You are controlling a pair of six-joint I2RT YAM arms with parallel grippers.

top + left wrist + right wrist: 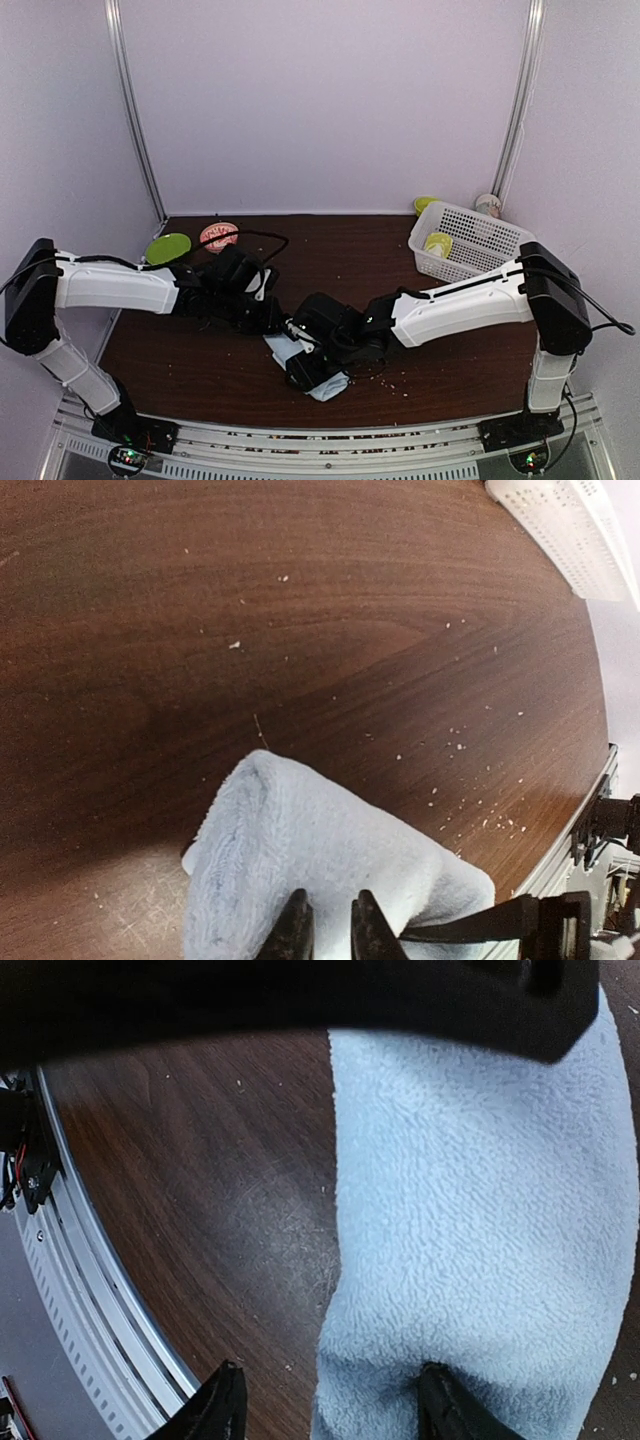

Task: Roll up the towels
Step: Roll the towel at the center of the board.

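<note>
The pale blue towel (pixel 330 388) lies bunched at the middle of the wooden table (pixel 450 340), close to the near edge. My left gripper (pixel 328 920) is nearly closed above it. My right gripper (pixel 332 1392) is spread wide, with one finger pressing the cloth and the other over bare wood. The white basket (pixel 470 240) sits far right, well apart.
</note>
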